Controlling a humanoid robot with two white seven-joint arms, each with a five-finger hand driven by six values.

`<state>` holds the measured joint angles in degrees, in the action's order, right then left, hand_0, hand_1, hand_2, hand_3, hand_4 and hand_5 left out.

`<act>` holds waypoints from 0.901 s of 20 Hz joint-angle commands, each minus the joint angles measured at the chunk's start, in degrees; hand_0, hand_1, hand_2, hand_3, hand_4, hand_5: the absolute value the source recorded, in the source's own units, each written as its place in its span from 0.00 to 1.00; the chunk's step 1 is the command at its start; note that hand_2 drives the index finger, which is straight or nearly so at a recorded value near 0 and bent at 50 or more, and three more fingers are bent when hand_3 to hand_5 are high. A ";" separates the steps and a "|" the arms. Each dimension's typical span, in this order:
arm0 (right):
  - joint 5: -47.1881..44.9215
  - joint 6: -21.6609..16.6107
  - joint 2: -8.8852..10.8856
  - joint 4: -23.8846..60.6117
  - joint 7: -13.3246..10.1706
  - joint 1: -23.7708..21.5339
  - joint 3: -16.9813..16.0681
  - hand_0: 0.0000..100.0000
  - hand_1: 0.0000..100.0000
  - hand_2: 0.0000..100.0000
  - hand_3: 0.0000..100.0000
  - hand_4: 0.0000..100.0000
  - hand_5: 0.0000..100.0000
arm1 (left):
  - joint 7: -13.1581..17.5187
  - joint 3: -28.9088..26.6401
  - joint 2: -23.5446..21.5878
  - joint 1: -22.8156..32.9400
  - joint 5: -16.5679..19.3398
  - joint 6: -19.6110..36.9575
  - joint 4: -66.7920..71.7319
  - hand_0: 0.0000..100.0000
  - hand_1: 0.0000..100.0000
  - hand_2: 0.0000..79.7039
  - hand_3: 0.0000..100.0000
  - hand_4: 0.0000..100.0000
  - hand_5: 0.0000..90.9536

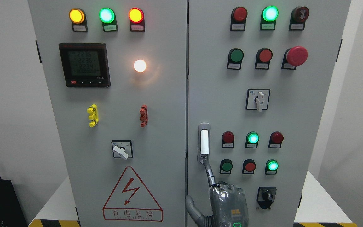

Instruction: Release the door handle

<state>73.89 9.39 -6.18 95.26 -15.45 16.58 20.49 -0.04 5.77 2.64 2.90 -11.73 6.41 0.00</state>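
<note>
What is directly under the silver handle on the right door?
The grey right robot hand, one finger raised to the bottom of the silver door handle. The door panel behind its palm is hidden.

Two cabinet doors [156,126], three rotary switches [122,149], one handle [204,142].

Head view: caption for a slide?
Robot hand reaching one finger to the door handle of an electrical control cabinet.

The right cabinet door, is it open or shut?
Shut: the right door lies flush with the left door, one finger reaching its handle.
</note>
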 commanded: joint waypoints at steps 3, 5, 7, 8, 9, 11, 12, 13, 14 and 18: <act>-0.85 -5.86 0.21 0.28 -3.96 -1.37 -0.45 0.33 0.35 0.08 1.00 0.91 1.00 | -0.05 0.03 0.00 0.00 -0.05 0.01 -1.76 0.12 0.39 0.00 0.00 0.00 0.00; -4.17 -7.63 0.21 0.28 -5.54 -1.73 -0.28 0.34 0.36 0.25 1.00 0.91 1.00 | -0.05 0.03 0.00 0.00 0.04 0.01 -1.76 0.12 0.39 0.00 0.00 0.00 0.00; -6.82 -8.33 0.21 0.28 -6.34 -1.99 -0.01 0.35 0.38 0.35 1.00 0.90 0.99 | -0.05 -0.05 0.00 0.00 0.04 0.01 -1.76 0.12 0.39 0.00 0.00 0.00 0.00; -7.78 -8.42 0.21 0.36 -6.43 -2.25 -0.10 0.35 0.39 0.39 1.00 0.90 0.99 | -0.05 0.03 0.00 0.00 -0.05 0.01 -1.76 0.12 0.39 0.00 0.00 0.00 0.00; -8.92 -8.60 0.21 0.28 -6.43 -2.34 -0.18 0.35 0.40 0.41 1.00 0.90 0.99 | -0.05 0.03 0.00 0.00 0.04 0.01 -1.76 0.12 0.39 0.00 0.00 0.00 0.00; -11.47 -9.12 0.12 0.36 -6.69 -2.43 -0.19 0.33 0.43 0.44 1.00 0.90 0.99 | -0.05 0.03 0.00 0.00 0.04 0.01 -1.76 0.12 0.39 0.00 0.00 0.00 0.00; -12.27 -9.13 0.21 0.37 -7.30 -2.69 -0.19 0.32 0.45 0.47 0.99 0.90 0.99 | -0.05 0.03 0.00 0.00 0.04 0.01 -1.76 0.12 0.39 0.00 0.00 0.00 0.00; -12.71 -9.30 0.21 0.28 -8.01 -2.70 -0.27 0.32 0.45 0.49 0.99 0.90 0.99 | -0.05 -0.05 0.00 0.00 -0.05 0.01 -1.76 0.12 0.39 0.00 0.00 0.00 0.00; -12.89 -9.91 0.12 0.36 -8.71 -2.70 -0.45 0.31 0.46 0.52 0.99 0.90 0.98 | -0.05 0.03 0.00 0.00 0.04 0.01 -1.76 0.12 0.39 0.00 0.00 0.00 0.00; -14.72 -12.55 0.12 0.37 -9.07 -2.78 -0.63 0.30 0.48 0.62 1.00 0.90 0.98 | -0.05 -0.05 0.00 0.00 0.04 0.01 -1.76 0.12 0.39 0.00 0.00 0.00 0.00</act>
<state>62.71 -1.80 -6.04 95.52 -24.07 14.14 20.18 -0.04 5.77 2.64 2.90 -11.72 6.41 0.00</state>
